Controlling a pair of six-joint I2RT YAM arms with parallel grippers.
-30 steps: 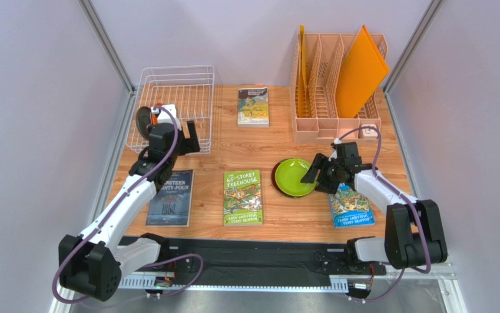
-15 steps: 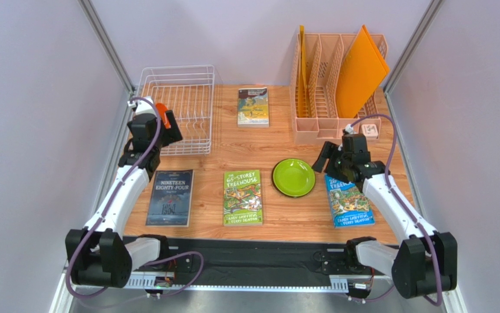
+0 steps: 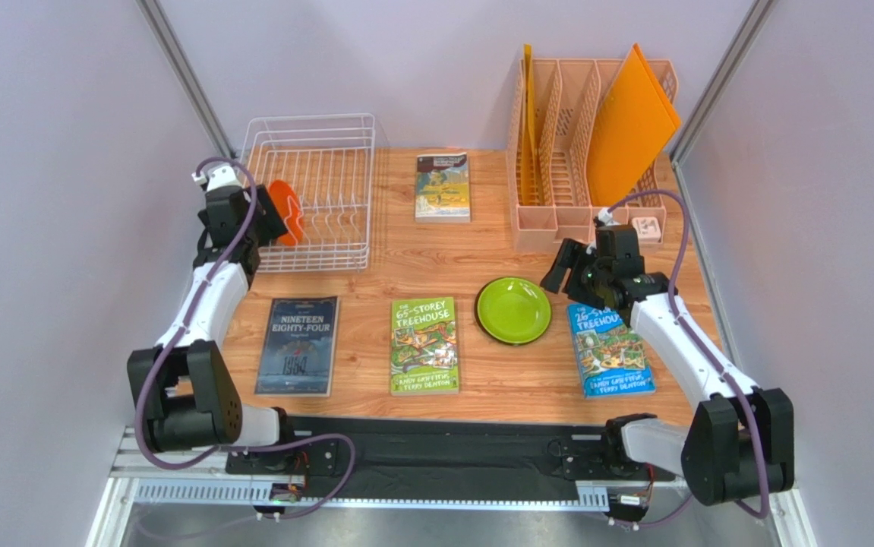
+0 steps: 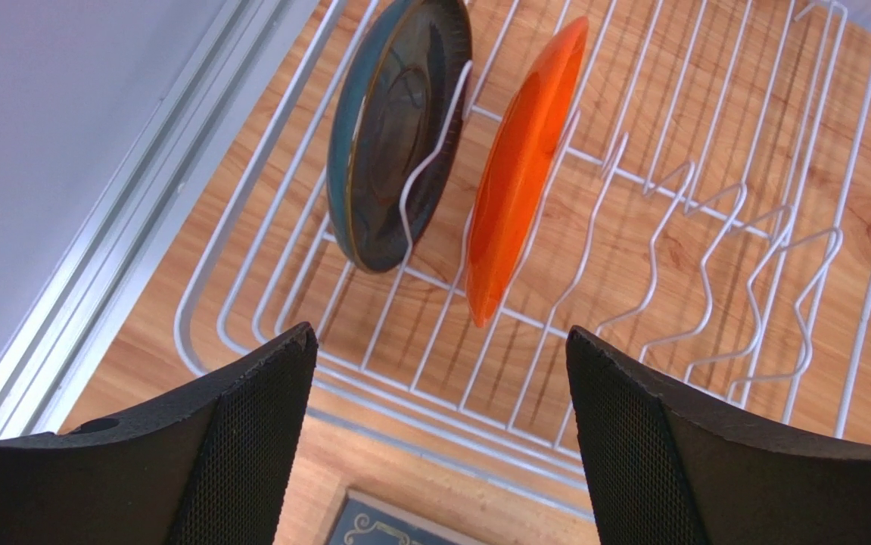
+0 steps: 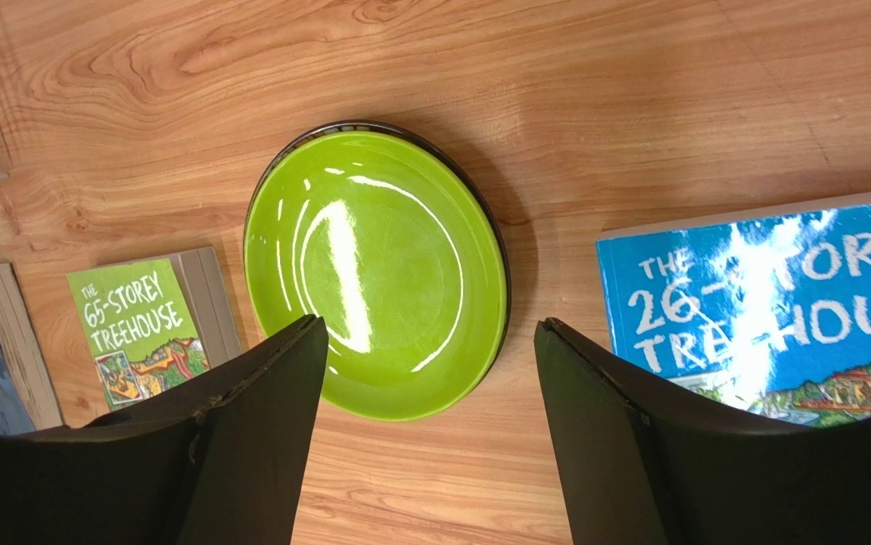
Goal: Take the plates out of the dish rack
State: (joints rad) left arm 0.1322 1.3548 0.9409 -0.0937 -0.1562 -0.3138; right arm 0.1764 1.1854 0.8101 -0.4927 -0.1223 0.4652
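From above, the lime green plate (image 3: 513, 310) lies flat between the "65-Storey Treehouse" book (image 3: 424, 344) and the "26-Storey Treehouse" book (image 3: 612, 349); the left wrist view has the left gripper (image 4: 440, 352), jaws apart, over the dish rack (image 4: 652, 263) holding the upright teal plate (image 4: 389, 136) and orange plate (image 4: 519, 170); the right wrist view has the right gripper (image 5: 426, 329), jaws apart, above the green plate.

You have a white wire dish rack (image 3: 339, 194) holding a dark teal plate (image 4: 389, 136) with a thin gold edge line, and beside it a plain orange plate (image 4: 519, 170). Your lime green plate (image 5: 374, 270) is glossy and sits on a dark plate. The tabletop (image 5: 633, 91) is warm wood grain. The blue book (image 5: 781, 295) has white lettering, and the green book (image 5: 133, 329) has pale lettering.
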